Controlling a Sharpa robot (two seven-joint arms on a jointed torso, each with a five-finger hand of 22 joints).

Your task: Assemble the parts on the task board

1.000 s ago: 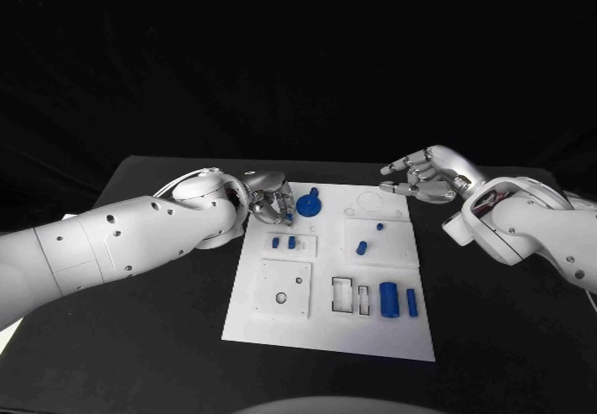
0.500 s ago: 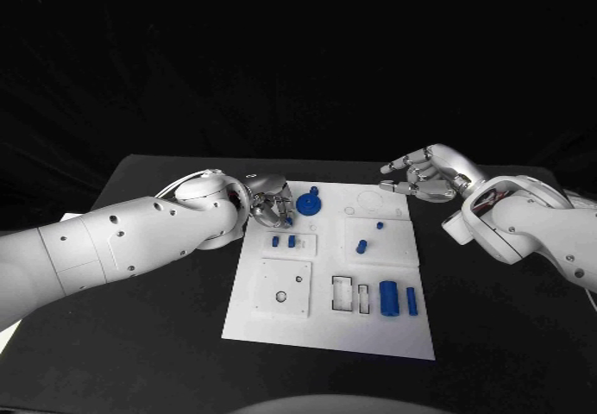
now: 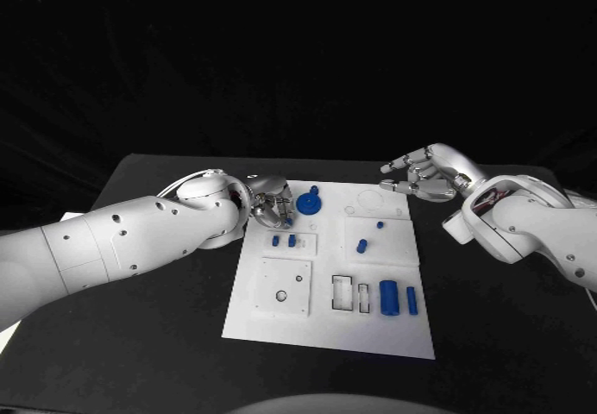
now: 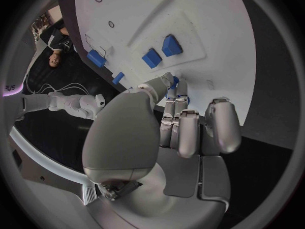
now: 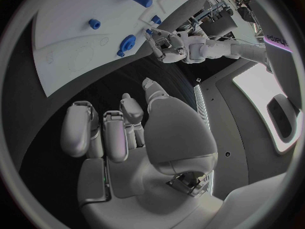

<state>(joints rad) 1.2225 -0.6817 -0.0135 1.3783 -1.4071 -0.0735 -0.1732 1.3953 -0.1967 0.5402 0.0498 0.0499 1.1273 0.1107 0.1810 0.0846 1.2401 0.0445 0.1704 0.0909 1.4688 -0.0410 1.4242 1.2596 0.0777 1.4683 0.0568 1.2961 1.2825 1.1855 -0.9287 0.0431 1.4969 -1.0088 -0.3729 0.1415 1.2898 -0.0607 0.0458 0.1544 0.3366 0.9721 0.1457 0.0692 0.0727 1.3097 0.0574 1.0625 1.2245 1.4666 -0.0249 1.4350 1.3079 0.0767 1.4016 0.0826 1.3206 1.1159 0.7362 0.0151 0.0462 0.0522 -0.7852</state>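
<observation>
Reaching over the far left corner of the task board (image 3: 373,332), we have our left hand (image 3: 270,203) with its fingers curled downward, the tips just beside the round blue part (image 3: 309,204) near the board's far edge. From the left wrist view the fingertips (image 4: 173,84) look closed around something small and blue, but we cannot tell whether it is truly held. Our right hand (image 3: 423,175) hovers off the board's far right corner over the black worktop (image 3: 149,345), fingers curled in on nothing.

Two small blue blocks (image 3: 284,241) stand in a raised panel just nearer than the left hand. A short blue peg (image 3: 361,247) sits on the panel to their right. Toward the near right edge a thick blue cylinder (image 3: 389,297) and a slim blue bar (image 3: 411,300) lie side by side, beside two rectangular slots. Bare worktop lies wide along the board's near edge, well apart from both arms.
</observation>
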